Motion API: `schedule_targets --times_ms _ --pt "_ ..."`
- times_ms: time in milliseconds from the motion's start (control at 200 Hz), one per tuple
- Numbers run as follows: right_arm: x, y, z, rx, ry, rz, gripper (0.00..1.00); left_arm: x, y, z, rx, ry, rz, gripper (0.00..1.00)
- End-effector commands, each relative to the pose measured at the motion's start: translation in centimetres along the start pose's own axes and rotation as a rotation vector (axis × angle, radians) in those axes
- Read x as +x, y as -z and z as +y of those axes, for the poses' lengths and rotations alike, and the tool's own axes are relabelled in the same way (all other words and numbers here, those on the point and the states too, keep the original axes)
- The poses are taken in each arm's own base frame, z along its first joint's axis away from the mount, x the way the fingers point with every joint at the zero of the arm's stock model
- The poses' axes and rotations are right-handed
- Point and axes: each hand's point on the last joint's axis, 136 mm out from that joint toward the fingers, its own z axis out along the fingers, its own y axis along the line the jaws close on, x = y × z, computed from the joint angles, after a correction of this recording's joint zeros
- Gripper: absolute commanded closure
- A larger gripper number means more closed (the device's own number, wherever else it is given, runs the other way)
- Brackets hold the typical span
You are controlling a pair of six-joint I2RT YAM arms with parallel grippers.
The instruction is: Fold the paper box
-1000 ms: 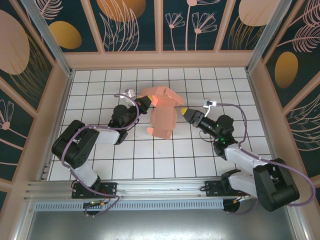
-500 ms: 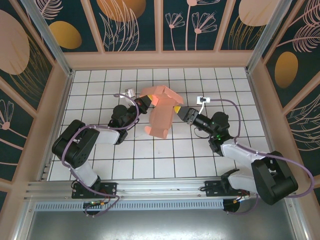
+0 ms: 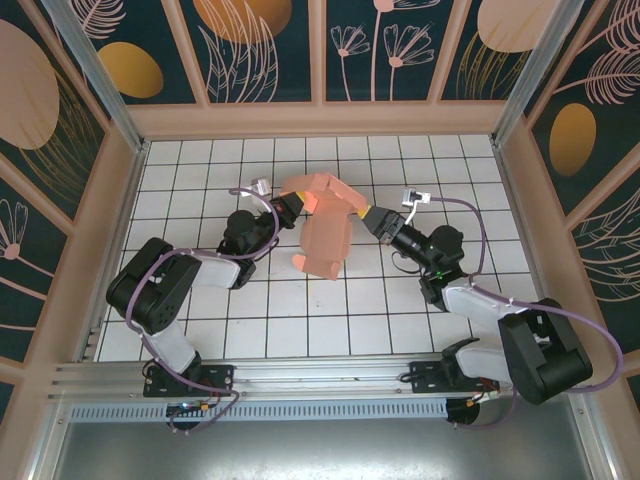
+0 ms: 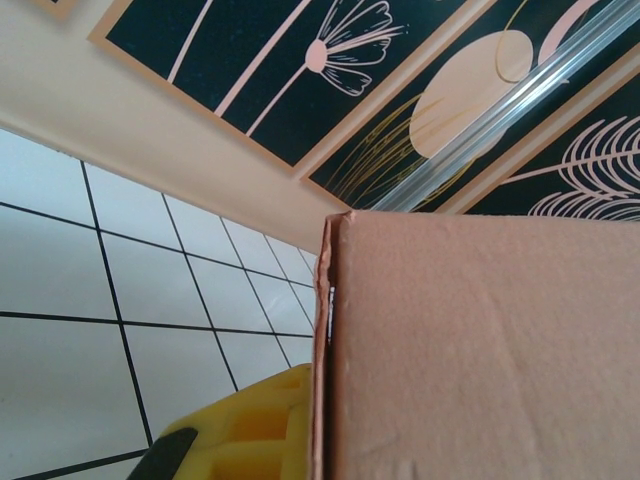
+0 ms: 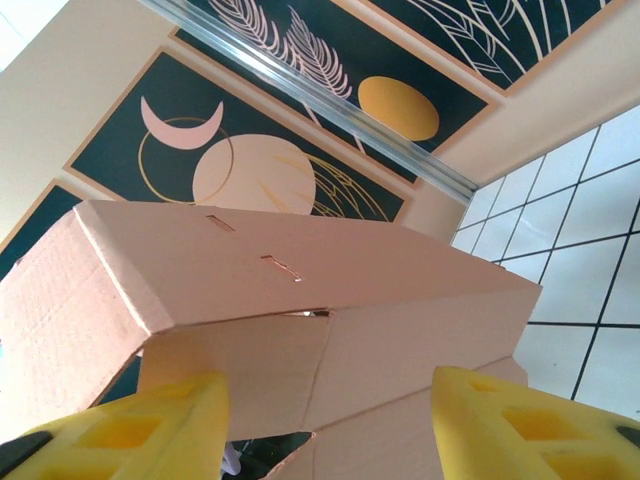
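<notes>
White-tiled floor (image 3: 250, 310) carries the paper box (image 3: 325, 240), a half-formed pink shell lying between the two arms, its long axis running from the far end back toward their bases. At its far-left corner the left gripper (image 3: 292, 207) has its jaws pinched on the cardboard edge, so the box stretches to that gripper's right and nearer side. Just off the opposite, right-hand side, the right gripper (image 3: 366, 218) holds its fingers (image 5: 150, 420) apart with the folded panels straight ahead, which probably makes it the arm free to press the next flap.

Half-folded pink paper box (image 3: 325, 235) mid-table
</notes>
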Motion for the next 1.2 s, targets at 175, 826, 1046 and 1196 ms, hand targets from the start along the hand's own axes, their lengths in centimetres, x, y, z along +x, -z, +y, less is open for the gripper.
schedule_targets --times_ms 175,826,1046,1196 --pt "0.2 -1.6 1.2 -0.062 -0.001 0.037 0.53 -0.5 -0.7 -0.5 0.040 -0.002 -0.012 1.00" --pt "1.1 -2.1 -1.1 0.052 -0.033 0.087 1.00 0.0 -0.7 -0.1 0.028 -0.005 0.002 1.00" --pt "1.0 -2.0 -1.3 0.066 -0.025 0.083 0.83 0.2 -0.8 0.1 0.026 -0.001 0.007 1.00" --pt "1.2 -2.0 -1.7 0.078 -0.027 0.090 1.00 0.3 -0.8 0.2 0.025 0.003 0.008 1.00"
